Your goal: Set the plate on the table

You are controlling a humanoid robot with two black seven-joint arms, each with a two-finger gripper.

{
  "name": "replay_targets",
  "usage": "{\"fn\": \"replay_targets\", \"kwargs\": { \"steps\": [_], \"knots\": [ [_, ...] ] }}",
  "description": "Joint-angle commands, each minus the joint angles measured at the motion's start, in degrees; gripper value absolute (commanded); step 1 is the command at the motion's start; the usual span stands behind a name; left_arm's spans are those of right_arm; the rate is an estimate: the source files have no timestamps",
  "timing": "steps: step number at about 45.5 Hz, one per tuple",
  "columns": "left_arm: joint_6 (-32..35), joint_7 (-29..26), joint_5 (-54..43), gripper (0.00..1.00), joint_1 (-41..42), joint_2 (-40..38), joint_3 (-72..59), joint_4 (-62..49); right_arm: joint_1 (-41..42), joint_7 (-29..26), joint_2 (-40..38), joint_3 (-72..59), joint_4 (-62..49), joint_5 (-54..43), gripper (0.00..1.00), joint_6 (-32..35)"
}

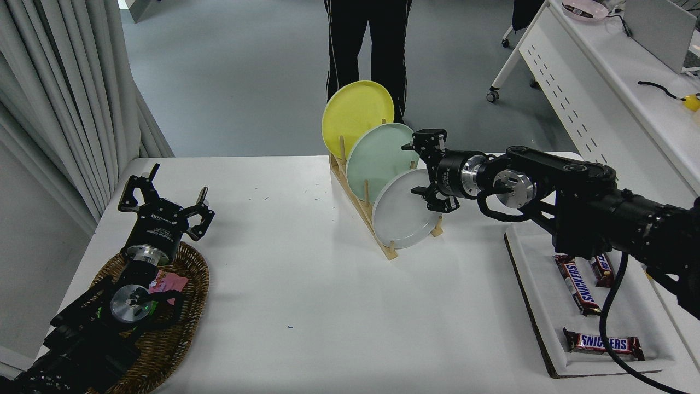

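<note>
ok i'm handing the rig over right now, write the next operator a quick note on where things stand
Right gripper: open, at the upper right rim of the pale grey plate, one finger above the rim and one in front of it; no grip yet.
Left gripper: open, parked at the lower left over the wicker basket.
The plate stands in the front slot of the wooden rack, before the mint-green plate and the yellow plate.
Done: approach only.
Left: close on the rim, lift the plate out of the rack, lay it on the table.
</note>
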Motion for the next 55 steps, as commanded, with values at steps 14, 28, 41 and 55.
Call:
{"fn": "replay_targets", "kwargs": {
  "steps": [14,28,41,55],
  "knots": [
    [0.0,0.0,0.0,1.0,0.0,0.0,0.0,0.0,-0.3,-0.4,0.2,1.5,-0.2,0.3,0.38,0.3],
    [0.0,0.0,0.0,1.0,0.0,0.0,0.0,0.0,-0.3,-0.9,0.1,1.6,-0.2,0.3,0.33,0.1],
    [0.0,0.0,0.0,1.0,0.0,0.0,0.0,0.0,-0.3,-1.3,0.1,1.5,-0.3,0.4,0.27,0.0],
    [0.0,0.0,0.0,1.0,0.0,0.0,0.0,0.0,-0.3,-1.8,0.1,1.5,-0.3,0.3,0.23,0.0]
  ]
}}
